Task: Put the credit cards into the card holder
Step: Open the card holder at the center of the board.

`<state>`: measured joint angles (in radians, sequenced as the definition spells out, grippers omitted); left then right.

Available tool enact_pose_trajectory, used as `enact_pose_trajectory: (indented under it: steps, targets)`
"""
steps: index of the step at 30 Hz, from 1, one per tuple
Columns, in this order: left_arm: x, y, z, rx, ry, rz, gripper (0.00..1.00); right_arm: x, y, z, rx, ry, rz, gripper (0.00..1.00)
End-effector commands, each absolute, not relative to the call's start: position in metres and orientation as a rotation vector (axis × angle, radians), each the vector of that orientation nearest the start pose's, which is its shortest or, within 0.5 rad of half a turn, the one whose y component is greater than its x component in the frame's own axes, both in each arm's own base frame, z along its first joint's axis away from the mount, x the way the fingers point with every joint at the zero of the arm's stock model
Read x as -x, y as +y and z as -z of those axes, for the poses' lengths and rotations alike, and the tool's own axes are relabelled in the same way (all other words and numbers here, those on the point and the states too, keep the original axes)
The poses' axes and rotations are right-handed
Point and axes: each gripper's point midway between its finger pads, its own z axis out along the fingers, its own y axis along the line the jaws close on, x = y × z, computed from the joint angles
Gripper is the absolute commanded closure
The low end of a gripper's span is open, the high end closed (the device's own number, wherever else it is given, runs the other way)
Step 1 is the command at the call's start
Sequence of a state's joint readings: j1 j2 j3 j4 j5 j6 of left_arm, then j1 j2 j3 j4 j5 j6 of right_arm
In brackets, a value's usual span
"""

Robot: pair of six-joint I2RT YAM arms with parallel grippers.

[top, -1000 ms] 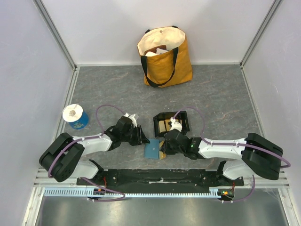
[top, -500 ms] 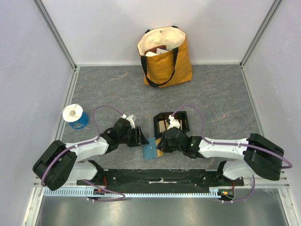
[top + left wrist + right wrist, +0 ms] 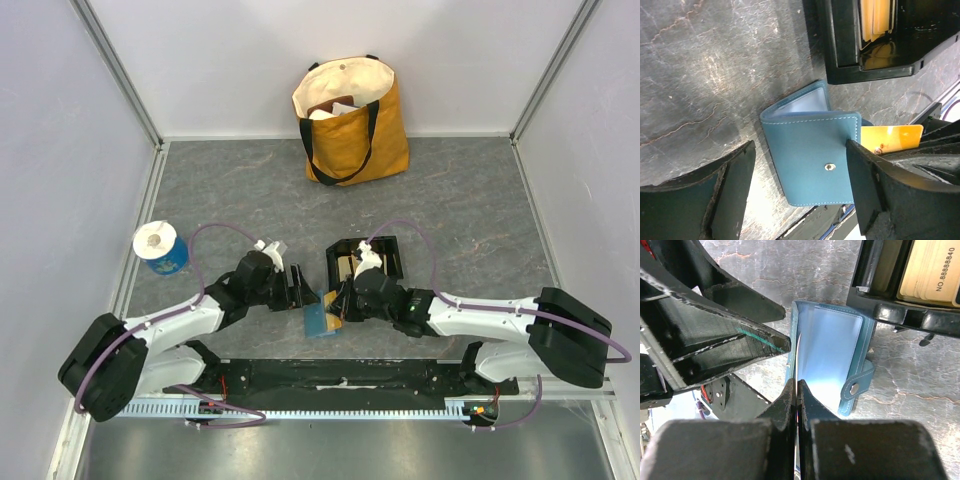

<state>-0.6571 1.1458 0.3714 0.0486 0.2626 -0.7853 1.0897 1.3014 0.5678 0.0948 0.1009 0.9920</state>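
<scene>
There is one teal wallet (image 3: 320,318), lying on the grey worktop (image 3: 470,200) close to the near edge, between the two tools. It is partly open: the right wrist view shows its pale blue lining and the snap tab (image 3: 856,388), and the left wrist view shows its outer face with one snap.

One black tray (image 3: 388,250) sits just beyond the wallet, slightly to the right. It holds a stack of tan cards (image 3: 935,270). Their number cannot be counted, because they overlap and the frame cuts them off. One orange card (image 3: 891,140) is outside the tray, at the wallet's right edge, partly hidden by the wallet and by black tool parts.

The left tool (image 3: 800,150) is spread wide, with one finger on each side of the wallet. Whether the right-hand finger (image 3: 875,195) touches the wallet is unclear. The right tool (image 3: 796,390) is pressed together on the orange card, which that view shows only edge-on as a thin pale line running toward the wallet's opening. How far in the card reaches cannot be made out.

One yellow tote bag (image 3: 350,120) stands at the far wall, and its contents are mostly hidden. One blue can (image 3: 160,248) with a white top stands at the left.
</scene>
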Motion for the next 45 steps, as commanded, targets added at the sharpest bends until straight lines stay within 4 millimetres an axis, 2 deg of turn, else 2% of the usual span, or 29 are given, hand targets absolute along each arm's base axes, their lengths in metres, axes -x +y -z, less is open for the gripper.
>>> enact_pose_trajectory:
  steps: [1, 2, 7, 11, 15, 17, 22, 26, 28, 33, 38, 40, 45]
  targets:
    - [-0.193, -0.242, -0.073, 0.000, 2.391, 1.040, 0.16, -0.151, 0.342, -0.096, 0.055, 2.353, -1.107, 1.00]
    - [-0.193, -0.243, -0.076, 0.000, 2.379, 1.054, 0.13, -0.150, 0.343, -0.098, 0.050, 2.345, -1.124, 1.00]
    - [-0.191, -0.251, -0.087, -0.011, 2.338, 1.138, 0.11, -0.149, 0.347, -0.102, 0.044, 2.332, -1.164, 1.00]
    - [-0.189, -0.254, -0.085, -0.016, 2.337, 1.161, 0.11, -0.148, 0.352, -0.106, 0.044, 2.319, -1.207, 1.00]
    - [-0.185, -0.251, -0.078, -0.010, 2.356, 1.160, 0.12, -0.149, 0.348, -0.095, 0.035, 2.349, -1.159, 1.00]
    - [-0.184, -0.249, -0.076, -0.011, 2.354, 1.154, 0.16, -0.149, 0.347, -0.092, 0.021, 2.348, -1.164, 1.00]
    - [-0.180, -0.248, -0.073, -0.022, 2.357, 1.155, 0.42, -0.145, 0.357, -0.096, 0.041, 2.337, -1.234, 1.00]
    - [-0.180, -0.247, -0.072, -0.025, 2.358, 1.150, 0.48, -0.142, 0.366, -0.099, 0.042, 2.330, -1.301, 1.00]
    - [-0.179, -0.246, -0.072, -0.023, 2.362, 1.146, 0.45, -0.140, 0.371, -0.101, 0.033, 2.318, -1.351, 1.00]
    - [-0.178, -0.242, -0.071, -0.007, 2.367, 1.126, 0.21, -0.141, 0.375, -0.105, -0.005, 2.292, -1.400, 1.00]
    - [-0.177, -0.234, -0.073, 0.031, 2.355, 1.104, 0.17, -0.144, 0.376, -0.104, -0.011, 2.302, -1.374, 1.00]
    - [-0.175, -0.232, -0.072, 0.036, 2.354, 1.101, 0.21, -0.144, 0.378, -0.102, -0.003, 2.309, -1.374, 1.00]
    - [-0.168, -0.226, -0.067, 0.059, 2.358, 1.096, 0.42, -0.143, 0.381, -0.101, -0.013, 2.308, -1.399, 1.00]
